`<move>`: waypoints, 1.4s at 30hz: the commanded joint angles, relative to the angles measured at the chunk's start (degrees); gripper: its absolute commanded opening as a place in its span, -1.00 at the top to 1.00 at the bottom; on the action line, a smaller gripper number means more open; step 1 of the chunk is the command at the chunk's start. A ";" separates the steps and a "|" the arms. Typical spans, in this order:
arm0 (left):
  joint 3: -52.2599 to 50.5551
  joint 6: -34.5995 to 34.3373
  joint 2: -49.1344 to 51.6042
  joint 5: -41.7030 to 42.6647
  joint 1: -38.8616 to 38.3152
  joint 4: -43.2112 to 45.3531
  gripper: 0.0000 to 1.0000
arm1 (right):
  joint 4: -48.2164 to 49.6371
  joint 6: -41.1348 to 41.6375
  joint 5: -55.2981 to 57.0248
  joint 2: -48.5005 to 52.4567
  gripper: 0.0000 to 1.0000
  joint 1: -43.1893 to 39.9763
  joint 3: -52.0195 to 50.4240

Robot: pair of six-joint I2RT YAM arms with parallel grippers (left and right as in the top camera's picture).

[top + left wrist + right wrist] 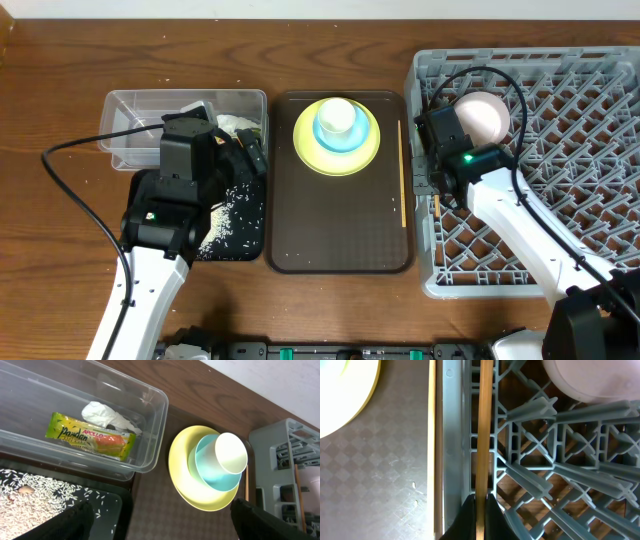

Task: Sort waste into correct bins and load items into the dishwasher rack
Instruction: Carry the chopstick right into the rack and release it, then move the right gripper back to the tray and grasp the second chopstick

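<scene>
The snack wrapper (90,435) and white tissue (107,415) lie in the clear tub (130,110). Rice scraps (30,500) cover the black tray (235,225). The white cup (337,116) sits in the blue bowl (212,476) on the yellow-green plate (305,145). The white bowl (483,115) is in the grey rack (560,200). My left gripper (165,530) is open and empty above the edge between the black and brown trays. My right gripper (480,510) is shut on a chopstick (483,435) over the rack's left edge. The other chopstick (403,175) lies on the brown tray.
The brown serving tray (340,230) lies between the black tray and the rack. Black cables trail from both arms over the table and the rack. The rack's grid of pegs (545,460) stands close under my right gripper.
</scene>
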 commanded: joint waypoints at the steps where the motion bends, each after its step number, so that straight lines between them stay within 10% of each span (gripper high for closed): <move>1: 1.01 0.55 0.11 -0.52 0.24 -0.13 -0.80 | 0.09 -1.20 0.31 0.55 0.78 -1.18 -0.33; 11: 1.01 0.55 0.11 -0.52 0.24 -0.13 -0.80 | 0.09 -1.18 -1.25 0.48 0.48 -1.11 0.15; 20: 1.01 0.55 0.11 -0.52 0.24 -0.13 -0.80 | 5.95 4.85 -25.22 0.48 0.43 1.88 3.63; 42: 1.01 0.55 0.11 -0.52 0.24 -0.13 -0.80 | 9.42 10.43 -4.48 7.04 0.35 14.58 3.52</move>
